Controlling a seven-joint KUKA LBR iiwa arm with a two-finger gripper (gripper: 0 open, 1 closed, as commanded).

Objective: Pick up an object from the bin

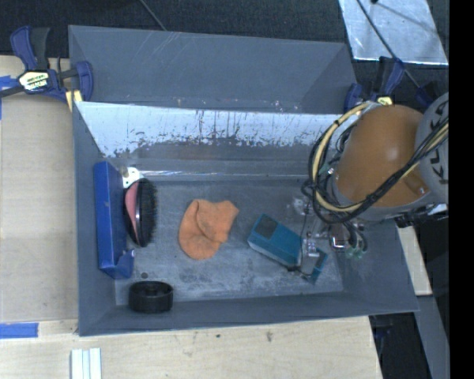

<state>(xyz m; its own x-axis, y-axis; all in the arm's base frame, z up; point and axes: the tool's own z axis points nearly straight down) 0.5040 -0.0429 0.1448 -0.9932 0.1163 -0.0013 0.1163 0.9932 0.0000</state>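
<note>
My gripper [310, 249] is low in the right part of the bin, under the orange wrist cover. It is at the right end of a teal box-shaped thing [273, 240] that lies tilted on the bin floor. A small teal piece [317, 270] shows just below the gripper. An orange crumpled cloth [207, 227] lies to the left of the teal thing, apart from it.
A black-and-pink hairbrush [141, 210] lies further left, beside a long blue bar [105, 218] along the left wall. A black round cap [150, 296] sits in the front left corner. Cables loop around the wrist on the right.
</note>
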